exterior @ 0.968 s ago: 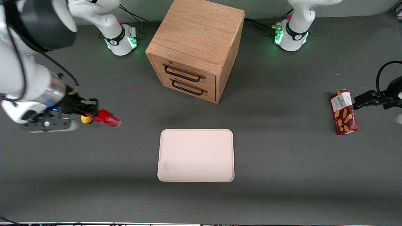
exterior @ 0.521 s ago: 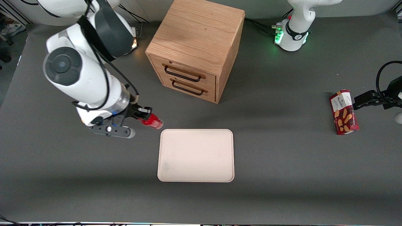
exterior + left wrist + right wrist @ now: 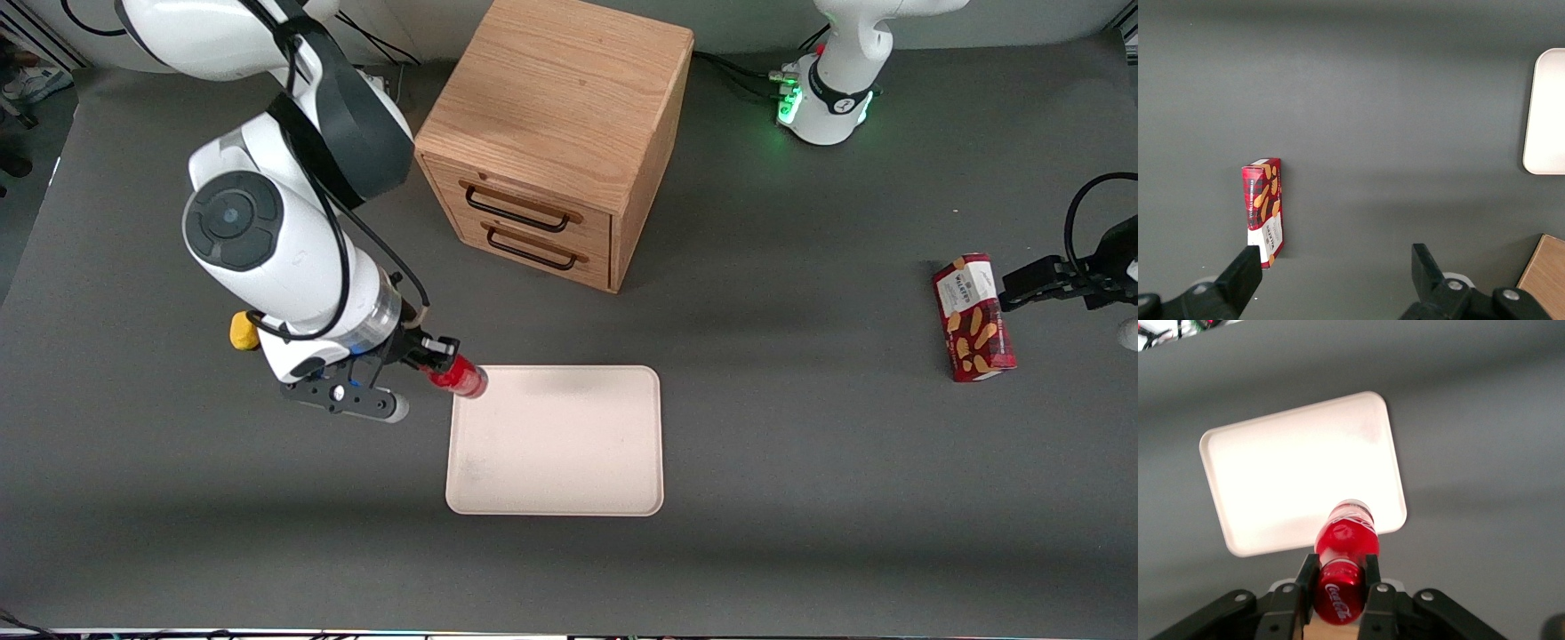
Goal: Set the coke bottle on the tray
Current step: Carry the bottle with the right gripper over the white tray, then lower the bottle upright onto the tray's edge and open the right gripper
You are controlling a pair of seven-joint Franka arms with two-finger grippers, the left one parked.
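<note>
My gripper (image 3: 433,356) is shut on the small red coke bottle (image 3: 459,377), which it holds in the air, tilted, over the tray's corner nearest the working arm's end and the drawer cabinet. In the right wrist view the bottle (image 3: 1343,570) sits clamped between my two black fingers (image 3: 1307,577), its free end pointing down over the tray (image 3: 1271,473). The cream tray (image 3: 556,440) lies flat on the grey table, nearer to the front camera than the wooden cabinet. Nothing lies on it.
A wooden two-drawer cabinet (image 3: 556,133) stands farther from the front camera than the tray. A yellow lump (image 3: 242,331) lies on the table beside my arm. A red snack box (image 3: 972,317) lies toward the parked arm's end of the table and shows in the left wrist view (image 3: 1264,210).
My gripper has carried the coke bottle from the working arm's end of the table toward the tray, reaching the tray's corner. The yellow lump stays where it was.
</note>
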